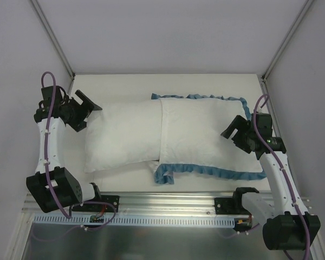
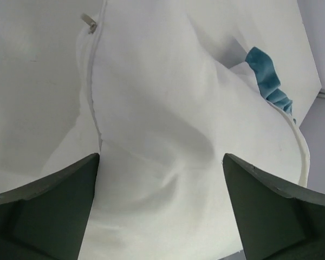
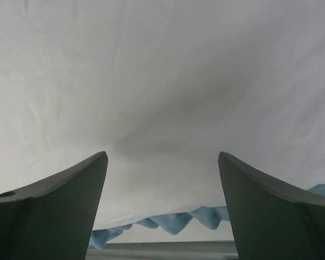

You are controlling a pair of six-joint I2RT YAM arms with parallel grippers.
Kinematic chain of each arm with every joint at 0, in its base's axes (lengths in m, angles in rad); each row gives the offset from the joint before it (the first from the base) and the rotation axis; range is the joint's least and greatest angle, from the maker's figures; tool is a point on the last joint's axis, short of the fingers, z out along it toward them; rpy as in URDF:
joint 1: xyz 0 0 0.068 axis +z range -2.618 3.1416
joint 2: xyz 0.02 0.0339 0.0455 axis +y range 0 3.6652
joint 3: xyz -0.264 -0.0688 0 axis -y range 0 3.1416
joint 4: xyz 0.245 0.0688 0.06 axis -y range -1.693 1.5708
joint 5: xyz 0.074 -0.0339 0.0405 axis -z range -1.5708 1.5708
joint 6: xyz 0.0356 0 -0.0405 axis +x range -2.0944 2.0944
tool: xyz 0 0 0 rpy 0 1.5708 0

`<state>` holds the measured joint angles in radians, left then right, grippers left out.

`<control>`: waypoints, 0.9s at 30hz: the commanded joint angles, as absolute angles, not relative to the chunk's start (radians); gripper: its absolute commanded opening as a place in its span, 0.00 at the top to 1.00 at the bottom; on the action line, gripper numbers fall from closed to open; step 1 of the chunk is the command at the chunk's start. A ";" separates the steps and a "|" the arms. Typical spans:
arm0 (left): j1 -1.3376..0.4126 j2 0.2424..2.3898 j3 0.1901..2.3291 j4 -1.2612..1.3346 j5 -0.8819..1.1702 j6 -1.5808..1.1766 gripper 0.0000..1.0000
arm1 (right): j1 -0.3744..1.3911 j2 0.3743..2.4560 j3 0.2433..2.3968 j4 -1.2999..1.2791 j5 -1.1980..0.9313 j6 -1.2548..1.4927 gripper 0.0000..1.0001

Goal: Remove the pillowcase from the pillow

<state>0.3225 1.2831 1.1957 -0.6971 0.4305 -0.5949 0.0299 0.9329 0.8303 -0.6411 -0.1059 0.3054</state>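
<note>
Your left claw (image 2: 160, 162) is standing wide open at the bare left end of the pillow (image 2: 151, 108), with its jaws spread on either side of the white fabric and gripping nothing. Your right claw (image 3: 162, 157) is gaping open too. It is facing the right end of the pillowcase (image 3: 162, 70) and holding nothing. On the bench (image 1: 124, 84) the pillow is lying crosswise, its right half sitting inside the pillowcase — white side showing, teal ruffle (image 1: 206, 170) running round the edge — while its left half is sticking out uncovered.
</note>
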 commanded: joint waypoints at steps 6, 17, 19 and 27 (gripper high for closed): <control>0.148 1.097 1.290 -0.686 0.086 -0.453 0.01 | 0.037 0.914 0.874 -0.647 -0.057 0.282 0.09; -0.385 1.328 1.456 -0.727 -0.074 -0.399 0.02 | 0.052 0.887 0.885 -0.675 -0.020 0.285 0.08; -0.431 1.400 1.482 -0.727 -0.055 -0.426 0.02 | 0.054 0.879 0.888 -0.686 -0.017 0.282 0.08; -0.479 1.610 1.465 -0.726 0.035 -0.509 0.18 | 0.052 0.864 0.896 -0.712 -0.006 0.268 0.07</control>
